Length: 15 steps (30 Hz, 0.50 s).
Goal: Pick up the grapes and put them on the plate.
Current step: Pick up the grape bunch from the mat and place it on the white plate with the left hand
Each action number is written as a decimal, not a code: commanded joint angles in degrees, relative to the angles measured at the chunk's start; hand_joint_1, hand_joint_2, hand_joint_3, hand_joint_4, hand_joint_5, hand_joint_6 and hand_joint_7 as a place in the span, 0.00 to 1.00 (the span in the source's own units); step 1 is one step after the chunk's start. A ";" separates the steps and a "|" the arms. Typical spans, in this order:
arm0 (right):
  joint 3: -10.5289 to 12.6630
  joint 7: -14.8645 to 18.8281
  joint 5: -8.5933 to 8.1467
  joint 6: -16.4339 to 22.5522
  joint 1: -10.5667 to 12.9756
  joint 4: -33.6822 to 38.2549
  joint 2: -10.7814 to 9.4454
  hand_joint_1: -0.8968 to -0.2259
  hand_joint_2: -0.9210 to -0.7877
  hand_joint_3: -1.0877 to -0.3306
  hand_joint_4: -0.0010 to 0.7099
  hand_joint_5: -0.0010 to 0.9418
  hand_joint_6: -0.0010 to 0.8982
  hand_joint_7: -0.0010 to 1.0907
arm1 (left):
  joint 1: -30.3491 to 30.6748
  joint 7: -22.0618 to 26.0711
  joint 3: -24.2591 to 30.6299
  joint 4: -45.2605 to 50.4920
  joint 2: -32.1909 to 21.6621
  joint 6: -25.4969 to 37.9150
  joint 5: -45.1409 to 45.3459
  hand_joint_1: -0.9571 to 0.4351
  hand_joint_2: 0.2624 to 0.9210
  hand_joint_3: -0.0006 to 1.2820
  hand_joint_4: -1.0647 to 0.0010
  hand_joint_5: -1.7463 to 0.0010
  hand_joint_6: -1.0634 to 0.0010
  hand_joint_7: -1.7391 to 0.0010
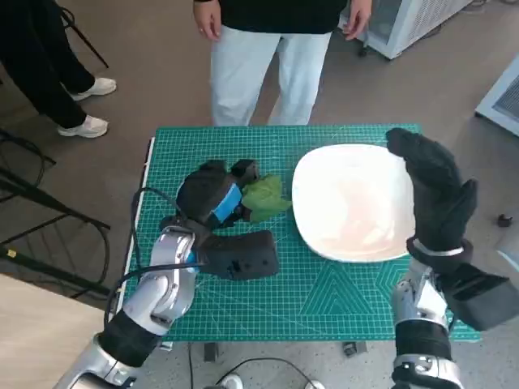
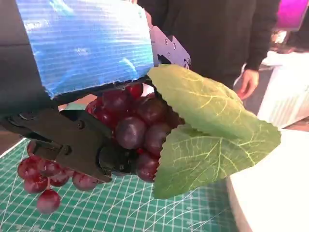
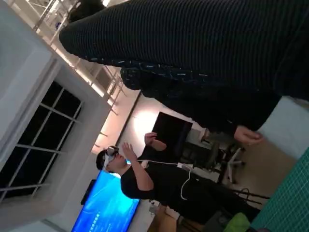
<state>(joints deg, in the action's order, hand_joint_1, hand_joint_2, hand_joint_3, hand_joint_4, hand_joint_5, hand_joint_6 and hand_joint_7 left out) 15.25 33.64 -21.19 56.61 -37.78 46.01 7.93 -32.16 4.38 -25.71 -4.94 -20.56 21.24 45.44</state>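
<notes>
Clearly, the grapes (image 2: 130, 130), a dark red bunch with broad green leaves (image 2: 207, 140) attached, sit in the grip of the left hand (image 1: 212, 197), whose black fingers (image 2: 72, 145) close around the bunch from the side while its blue-taped back covers the fruit from above. In the left wrist view a few grapes dangle loose below the hand, over the green cutting mat (image 1: 340, 296); whether the lowest ones touch the mat cannot be told. From the head view only the leaves (image 1: 266, 197) peek out past the hand, pointing toward the plate (image 1: 353, 203) and ending just beside its near rim without lying on it. That plate is white, rounded, and rests on the mat to the right of the bunch. At the plate's right edge the right hand (image 1: 434, 190), in its black knitted glove, stands raised with fingers extended and slightly apart, holding nothing. The mat covers the small surface. Beyond the far edge a person in pale trousers (image 1: 263, 69) and a dark top stands facing the surface, and another person's dark legs and white shoes (image 1: 85, 126) show at the upper left on the floor. The right wrist view shows a person wearing a headset (image 3: 140, 176) in front of a blue screen.
</notes>
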 commanded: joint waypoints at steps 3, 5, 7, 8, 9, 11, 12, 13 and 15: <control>0.01 -0.57 -0.02 -1.15 1.34 -0.40 0.19 0.47 0.00 0.47 0.28 0.00 0.00 0.40 | -0.33 0.79 0.99 3.13 -0.39 -1.09 1.45 0.69 1.00 0.12 0.47 0.26 0.47 0.27; 0.04 -0.63 0.01 -1.16 1.37 -0.51 0.22 0.47 0.00 0.47 0.28 0.00 0.00 0.40 | -0.77 1.01 0.99 3.42 -0.06 -1.32 1.68 0.69 0.99 0.13 0.48 0.25 0.48 0.27; 0.03 -0.70 0.03 -1.17 1.43 -0.69 0.24 0.47 0.00 0.47 0.28 0.00 0.00 0.40 | -1.32 1.15 0.89 3.51 0.40 -1.57 1.98 0.69 0.98 0.16 0.51 0.24 0.50 0.25; 0.03 -0.73 0.05 -1.17 1.45 -0.76 0.24 0.46 0.00 0.47 0.28 0.00 0.00 0.41 | -1.63 1.16 0.79 3.43 0.67 -1.70 2.15 0.69 0.97 0.17 0.52 0.23 0.52 0.24; 0.02 -0.78 0.07 -1.16 1.49 -0.86 0.23 0.46 0.00 0.47 0.28 0.01 0.00 0.41 | -2.02 1.14 0.64 3.21 0.98 -1.83 2.34 0.69 0.95 0.20 0.53 0.22 0.53 0.23; -0.04 -0.92 0.16 -1.15 1.56 -1.11 0.22 0.46 0.00 0.47 0.29 0.01 0.00 0.41 | -3.00 1.08 0.22 2.48 1.73 -2.07 2.77 0.69 0.91 0.27 0.56 0.19 0.56 0.21; -0.08 -1.01 0.22 -1.15 1.61 -1.27 0.21 0.46 0.00 0.47 0.29 0.01 0.00 0.41 | -3.59 1.06 -0.03 2.00 2.17 -2.15 3.00 0.69 0.88 0.30 0.58 0.18 0.57 0.20; -0.13 -1.08 0.26 -1.16 1.68 -1.44 0.21 0.45 0.00 0.47 0.29 0.01 0.00 0.41 | -4.18 1.08 -0.29 1.53 2.62 -2.19 3.21 0.69 0.87 0.32 0.59 0.17 0.58 0.19; -0.21 -1.22 0.29 -1.22 1.87 -1.88 0.23 0.45 0.00 0.47 0.29 0.01 0.00 0.41 | -5.44 1.15 -0.88 0.48 3.58 -2.24 3.57 0.69 0.85 0.35 0.60 0.16 0.59 0.18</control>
<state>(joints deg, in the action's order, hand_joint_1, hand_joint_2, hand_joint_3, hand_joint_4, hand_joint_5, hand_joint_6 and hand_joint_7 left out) 15.24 32.96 -21.13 56.34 -37.31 44.62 8.03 -34.46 5.44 -25.74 -3.66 -18.66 20.01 47.71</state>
